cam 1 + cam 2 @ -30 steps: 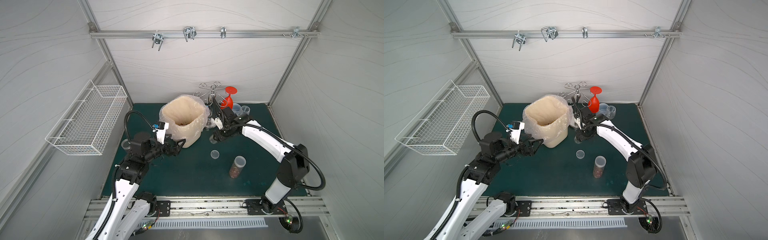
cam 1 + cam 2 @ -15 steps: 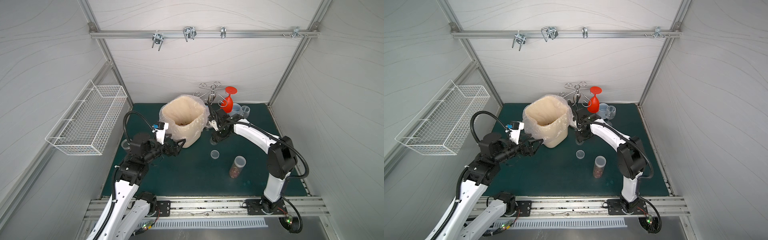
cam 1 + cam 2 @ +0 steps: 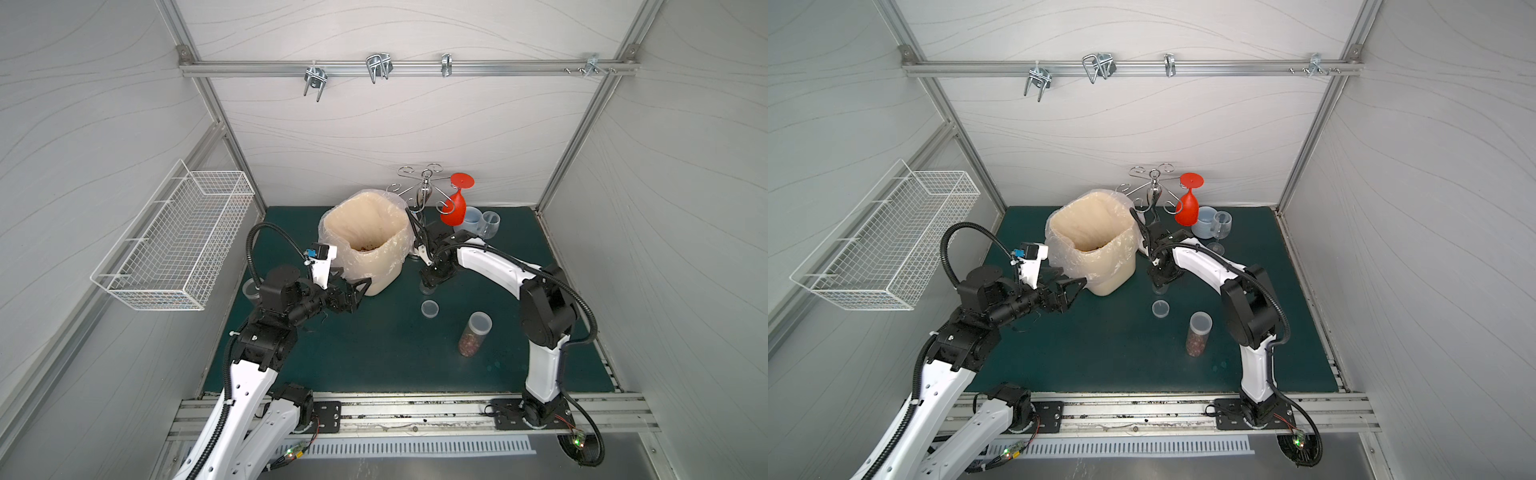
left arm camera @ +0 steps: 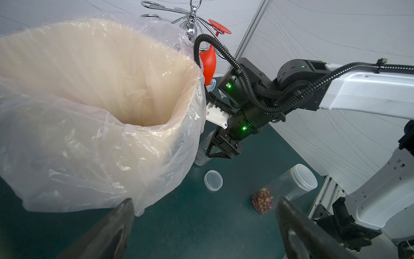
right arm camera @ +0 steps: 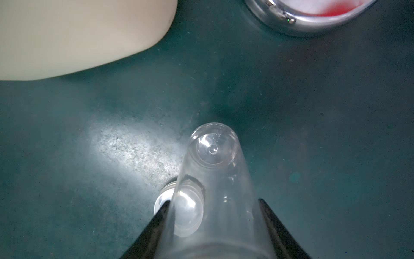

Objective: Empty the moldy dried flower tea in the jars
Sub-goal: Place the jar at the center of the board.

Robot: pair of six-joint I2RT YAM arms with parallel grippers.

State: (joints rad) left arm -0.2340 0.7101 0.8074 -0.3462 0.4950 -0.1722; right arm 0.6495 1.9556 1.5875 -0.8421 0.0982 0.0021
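The right gripper [image 5: 214, 201] is clamped around an empty clear jar [image 5: 212, 166], held mouth up just right of the bag-lined bin [image 3: 382, 278]. The left gripper [image 4: 205, 201] hangs spread wide and empty at the bin's near-left side. Dried flower tea [image 4: 262, 200] fills the bottom of a lidded tall jar [image 3: 473, 336] standing near right. More tea bits [image 3: 368, 248] lie inside the bin. A loose lid [image 3: 429, 309] lies on the green mat [image 3: 374, 353] between the two jars.

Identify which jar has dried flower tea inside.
The lidded jar standing alone near the mat's front, reddish buds in its bottom. The jar in the right claw is lidless and empty; the jar behind the left arm is too hidden to judge.
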